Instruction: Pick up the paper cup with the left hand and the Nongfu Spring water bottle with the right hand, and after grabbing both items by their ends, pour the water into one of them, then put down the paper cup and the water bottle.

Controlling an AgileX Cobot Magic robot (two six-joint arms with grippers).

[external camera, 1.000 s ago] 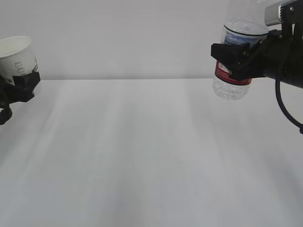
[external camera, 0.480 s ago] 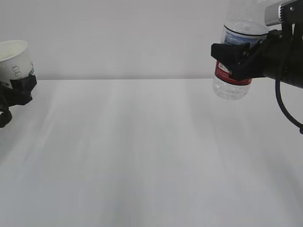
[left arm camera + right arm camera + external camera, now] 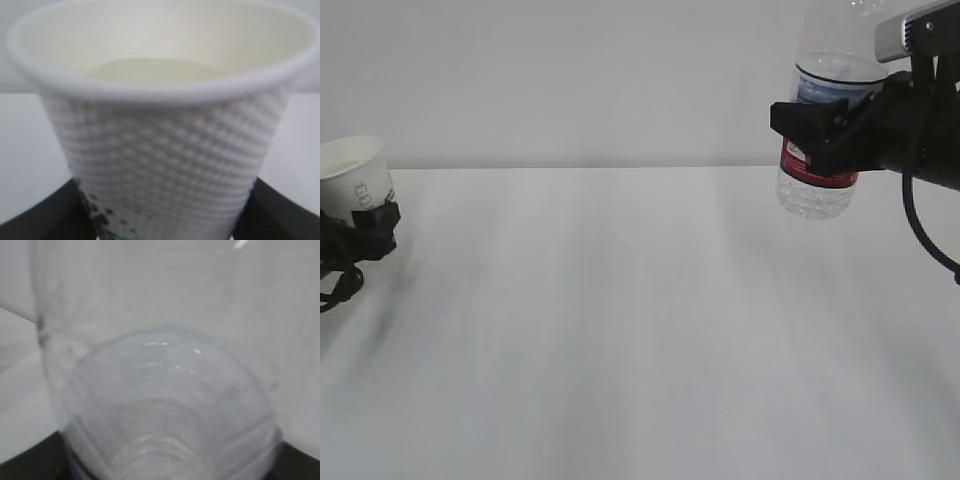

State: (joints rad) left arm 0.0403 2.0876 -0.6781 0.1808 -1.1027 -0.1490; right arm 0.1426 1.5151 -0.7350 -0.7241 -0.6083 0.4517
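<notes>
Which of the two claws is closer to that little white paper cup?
Left. The left hand is clamped on the paper cup at the left edge of the table. The right hand is far across on the right, gripping the water bottle above the table.
</notes>
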